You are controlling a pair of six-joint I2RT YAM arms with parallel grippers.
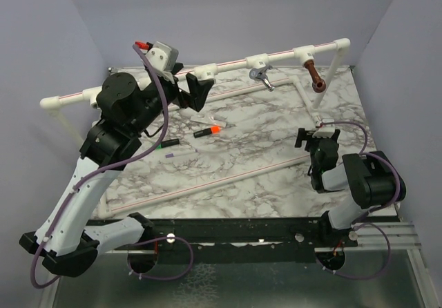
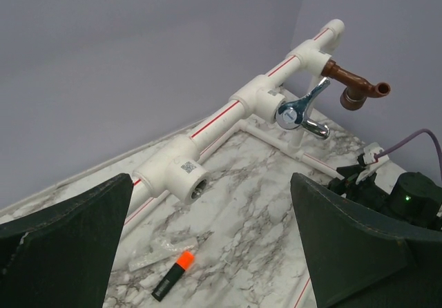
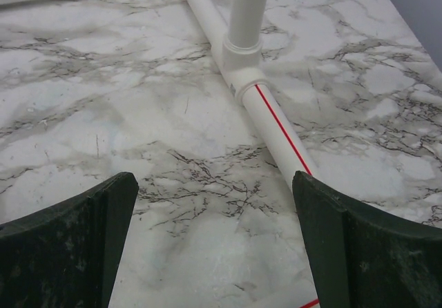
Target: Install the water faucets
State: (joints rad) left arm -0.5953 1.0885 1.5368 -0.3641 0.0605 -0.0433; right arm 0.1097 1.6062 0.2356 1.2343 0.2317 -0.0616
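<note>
Seating is what matters now, since both taps look already mounted. The shiny silver chrome faucet hangs from a tee on the long white pipe rail at upper centre of the top view. The reddish-brown copper-coloured faucet juts from the next tee to its right, spout turned up. The left pincer hovers released and empty just in front of a third white tee, whose round socket shows bare in the left wrist view. No further tap is visible, so I judge that socket is meant to stay unfilled. The right pincer is spread wide with nothing in it, low over the marble-patterned worktop at the right of the frame, near a red-striped white pipe lying there. Whether either thread is fully home cannot be told from these views. A good check would grip each tap by its body close to the tee, not by the spout or lever, and turn squarely about the socket's axis with the other arm bracing the rail. Any sweep by the left arm should pass above the orange-capped black marker pen.
</note>
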